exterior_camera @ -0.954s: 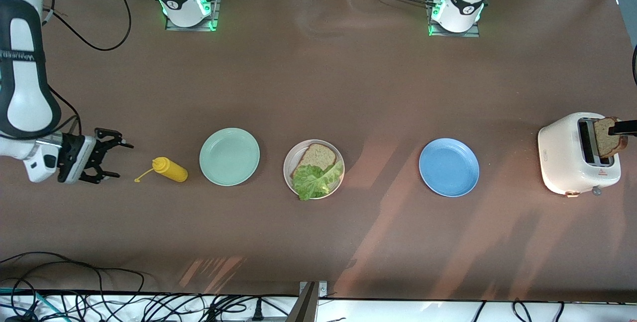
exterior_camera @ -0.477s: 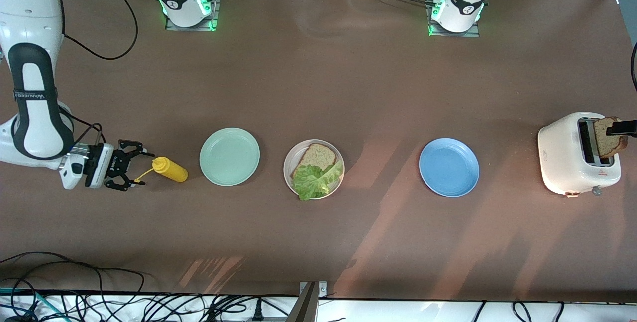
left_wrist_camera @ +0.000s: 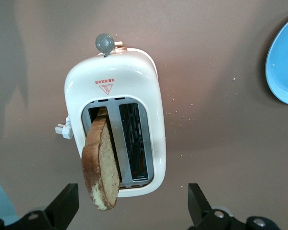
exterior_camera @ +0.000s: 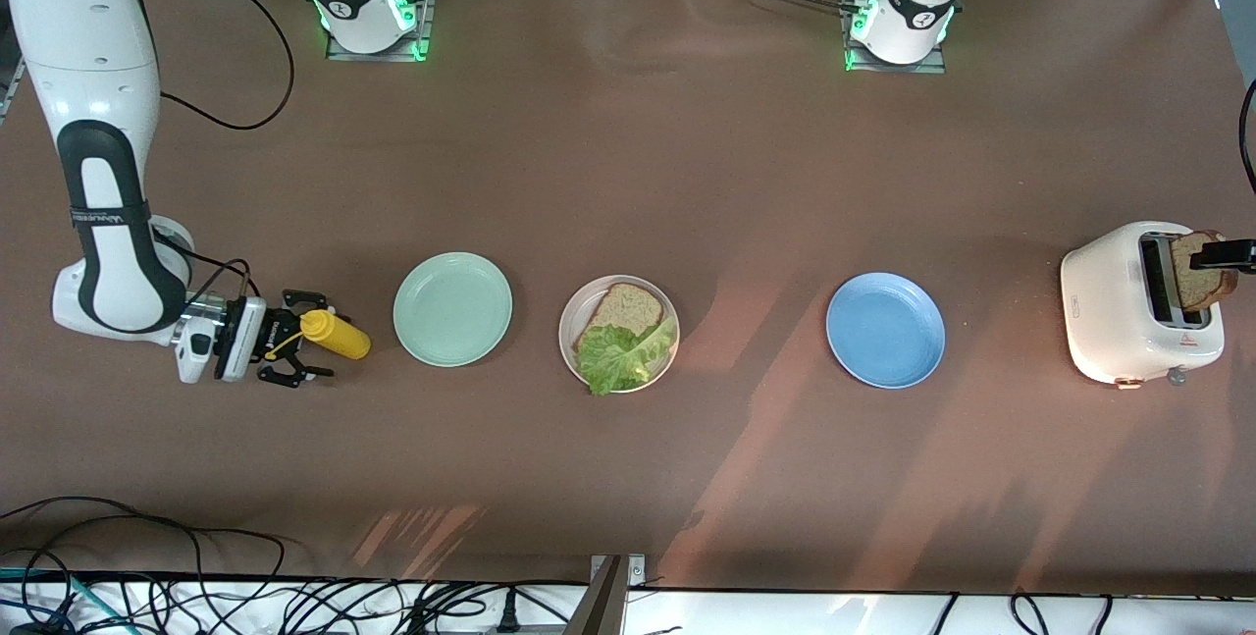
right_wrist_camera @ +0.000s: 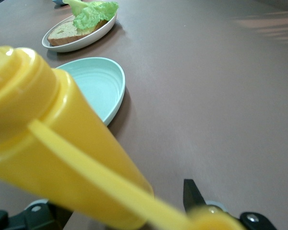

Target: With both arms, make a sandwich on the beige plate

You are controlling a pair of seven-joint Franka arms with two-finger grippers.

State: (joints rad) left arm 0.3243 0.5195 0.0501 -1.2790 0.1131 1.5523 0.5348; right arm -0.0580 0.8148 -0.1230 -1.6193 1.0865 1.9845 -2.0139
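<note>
Right tool (exterior_camera: 299, 338) open around mustard bottle (exterior_camera: 336, 334) — left tool (left_wrist_camera: 134, 211) open over toaster (left_wrist_camera: 116, 117).

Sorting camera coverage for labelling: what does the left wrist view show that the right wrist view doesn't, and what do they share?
Only the left wrist view: the white toaster with a bread slice sticking out, and the blue plate.
Only the right wrist view: the yellow squeeze bottle between the right tool's open fingers, the mint-green plate, and the beige plate with bread and lettuce.
Both: the brown table.
</note>
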